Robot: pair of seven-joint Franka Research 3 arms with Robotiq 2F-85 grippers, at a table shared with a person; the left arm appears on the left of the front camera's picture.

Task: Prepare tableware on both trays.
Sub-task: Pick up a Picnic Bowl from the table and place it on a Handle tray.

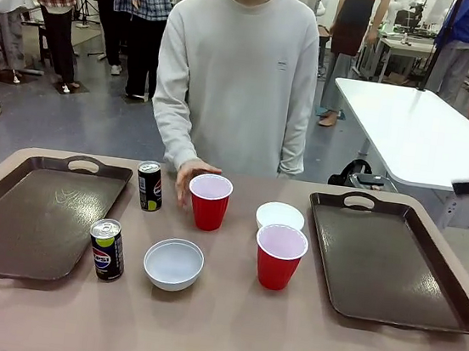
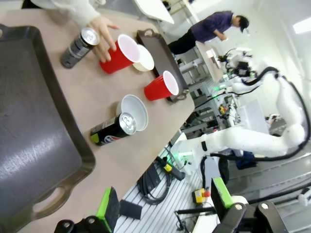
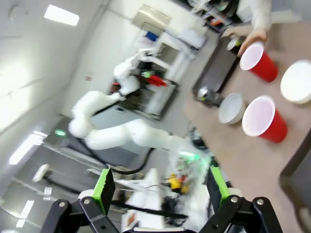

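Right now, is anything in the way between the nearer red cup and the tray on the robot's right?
Nothing visible does. The near red cup stands beside the right tray, with only bare table between them.

Glossy, scuffed plastic trays (image 1: 32, 219), shiny metal cans (image 1: 107, 250), smooth plastic cups (image 1: 279, 258) and bowls (image 1: 173, 264), matt tabletop (image 1: 224, 328).

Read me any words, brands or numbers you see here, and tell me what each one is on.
"pepsi": on the near can, beside its round logo.
Far can: a round logo shows, but its wording is too small to read.
Sweater: a small chest mark, too small to read.
Nothing else is readable.
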